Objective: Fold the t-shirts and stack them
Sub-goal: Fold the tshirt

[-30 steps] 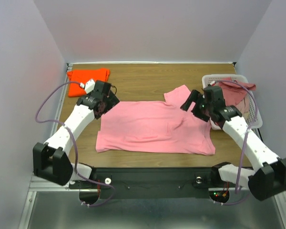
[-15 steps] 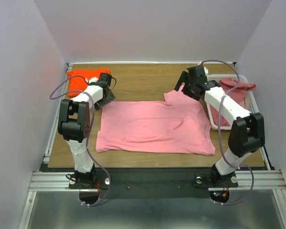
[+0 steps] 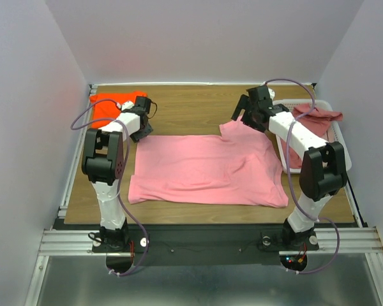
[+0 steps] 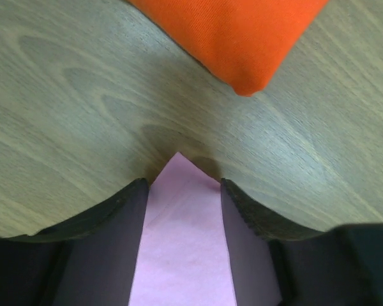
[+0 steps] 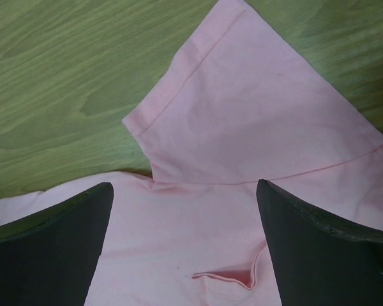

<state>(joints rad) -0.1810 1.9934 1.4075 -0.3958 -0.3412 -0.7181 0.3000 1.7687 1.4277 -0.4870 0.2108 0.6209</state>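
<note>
The pink t-shirt (image 3: 207, 169) is showing as soft, matt knit cloth, lightly creased, with stitched hems. Under it, the table (image 3: 191, 102) is showing a smooth wood-grain finish. Beyond its far left corner, the orange t-shirt (image 3: 112, 105) is showing a fine matt weave. To its right, the basket (image 3: 345, 153) is looking like white plastic.

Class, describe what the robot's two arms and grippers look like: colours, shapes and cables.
Both the left arm and the right arm have white tube-like links joined by bulky black joints. A thin lilac cable loops along each. The left gripper and the right gripper are black, each with two dark wedge-shaped fingers.
</note>
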